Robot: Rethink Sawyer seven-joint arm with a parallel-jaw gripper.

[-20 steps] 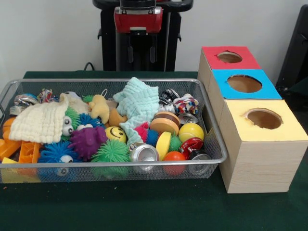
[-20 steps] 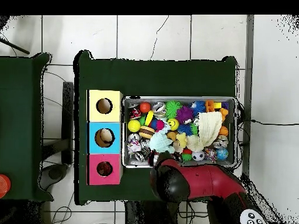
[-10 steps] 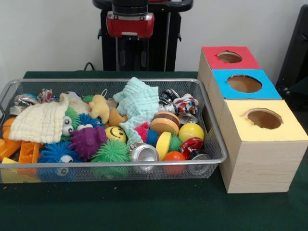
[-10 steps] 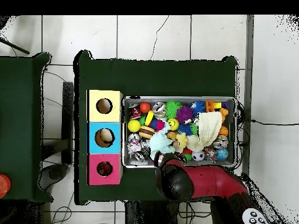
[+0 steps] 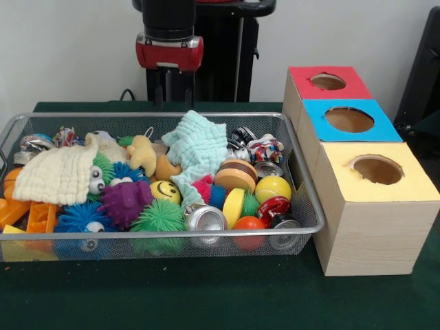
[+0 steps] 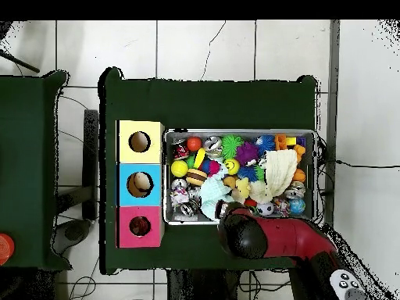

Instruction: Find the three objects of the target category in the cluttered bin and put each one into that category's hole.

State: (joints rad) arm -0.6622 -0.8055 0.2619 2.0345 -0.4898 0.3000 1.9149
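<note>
Red-collared end effector (image 5: 169, 86) hangs over the far side of the wire bin (image 5: 302, 196), presumably to search it; it is spread.

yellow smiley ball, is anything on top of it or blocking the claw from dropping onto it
Nothing visible covers the yellow smiley ball; its top is exposed. It is hemmed in, though: purple spiky ball beside it, green spiky ball in front, mint cloth behind. The claw is above the bin, just inside its far rim.
</note>
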